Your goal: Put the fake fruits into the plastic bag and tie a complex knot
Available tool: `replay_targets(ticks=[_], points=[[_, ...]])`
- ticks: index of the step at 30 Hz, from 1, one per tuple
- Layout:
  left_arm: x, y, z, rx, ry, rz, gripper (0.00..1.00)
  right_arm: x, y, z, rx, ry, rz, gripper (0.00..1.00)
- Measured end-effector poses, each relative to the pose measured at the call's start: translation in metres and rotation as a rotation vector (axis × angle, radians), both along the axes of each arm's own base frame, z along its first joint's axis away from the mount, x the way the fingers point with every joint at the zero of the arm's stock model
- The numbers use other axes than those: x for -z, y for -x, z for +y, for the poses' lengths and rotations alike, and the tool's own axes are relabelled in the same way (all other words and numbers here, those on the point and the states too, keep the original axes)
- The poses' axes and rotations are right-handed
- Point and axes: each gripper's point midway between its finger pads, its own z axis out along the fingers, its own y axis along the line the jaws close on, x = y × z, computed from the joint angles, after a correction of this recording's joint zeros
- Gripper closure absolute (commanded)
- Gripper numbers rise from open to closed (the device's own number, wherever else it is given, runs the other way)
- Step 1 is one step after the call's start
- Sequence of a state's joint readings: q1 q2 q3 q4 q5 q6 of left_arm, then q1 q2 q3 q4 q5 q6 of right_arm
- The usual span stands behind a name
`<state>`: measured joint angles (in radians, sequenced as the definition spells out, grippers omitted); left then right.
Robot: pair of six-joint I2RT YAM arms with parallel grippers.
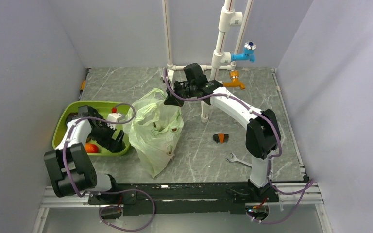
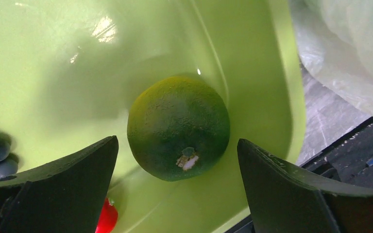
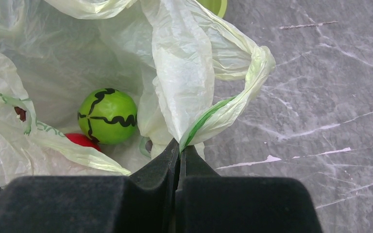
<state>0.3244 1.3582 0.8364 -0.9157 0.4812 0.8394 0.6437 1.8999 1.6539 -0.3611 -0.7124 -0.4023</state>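
Right wrist: plastic bag [image 3: 175,73] green print [image 3: 48,128] crumpled, unreadable.

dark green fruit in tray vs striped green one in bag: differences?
Colour: the dark green fruit is dull green with a pale stem scar; the striped fruit is bright lime with black wavy lines.
Place: the dark green fruit lies in the tray, between the open jaws of the left gripper; the striped fruit sits inside the plastic bag.
Both are round and ungripped.

left pincer [image 2: 177,145] agape, right pincer [image 3: 178,151] clamped
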Motion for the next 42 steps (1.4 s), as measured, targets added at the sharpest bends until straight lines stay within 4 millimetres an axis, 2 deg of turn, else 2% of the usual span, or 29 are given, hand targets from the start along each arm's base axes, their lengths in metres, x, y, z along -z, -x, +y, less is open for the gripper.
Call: replay_targets(ticks=[4,7,9,12,16,21,23,26,28,30,32,35,38,42], points=[[0.009,-0.002,0.007,-0.031,-0.04,0.029,0.2,0.001,-0.001,-0.002,-0.005,0.007,-0.008,1.0],[0.011,-0.005,0.013,-0.076,-0.05,0.035,0.35,0.003,-0.001,-0.004,-0.009,0.013,-0.01,1.0],[0.005,-0.011,0.019,-0.121,-0.046,0.021,0.45,0.004,-0.001,-0.005,-0.011,0.017,-0.011,1.0],[-0.013,-0.03,0.034,-0.19,-0.041,-0.042,0.53,0.005,-0.001,-0.006,-0.013,0.02,-0.011,1.0],[-0.057,-0.066,0.05,-0.242,-0.031,-0.176,0.53,0.004,-0.001,-0.006,-0.015,0.019,-0.01,1.0],[-0.132,-0.116,0.039,-0.24,0.06,-0.385,0.53,0.002,0.002,-0.005,-0.027,0.01,-0.007,1.0],[-0.173,-0.139,0.019,-0.189,0.098,-0.487,0.52,0.001,0.003,-0.005,-0.031,0.006,-0.008,1.0],[-0.219,-0.158,-0.036,-0.041,0.192,-0.604,0.52,0.0,0.003,-0.005,-0.032,0.004,-0.008,1.0],[-0.231,-0.154,-0.074,0.066,0.268,-0.628,0.52,0.0,0.003,-0.005,-0.031,0.003,-0.009,1.0],[-0.235,-0.136,-0.112,0.183,0.348,-0.619,0.52,0.0,0.002,-0.005,-0.03,0.003,-0.008,1.0],[-0.23,-0.114,-0.14,0.283,0.392,-0.604,0.53,0.0,0.002,-0.005,-0.029,0.003,-0.007,1.0],[-0.211,-0.071,-0.174,0.442,0.41,-0.547,0.52,-0.001,0.001,-0.005,-0.025,-0.001,-0.008,1.0],[-0.187,-0.027,-0.202,0.618,0.409,-0.491,0.51,-0.002,0.0,-0.005,-0.025,-0.002,-0.011,1.0],[-0.169,0.016,-0.216,0.772,0.4,-0.436,0.5,-0.002,-0.001,-0.005,-0.025,-0.002,-0.016,1.0]])
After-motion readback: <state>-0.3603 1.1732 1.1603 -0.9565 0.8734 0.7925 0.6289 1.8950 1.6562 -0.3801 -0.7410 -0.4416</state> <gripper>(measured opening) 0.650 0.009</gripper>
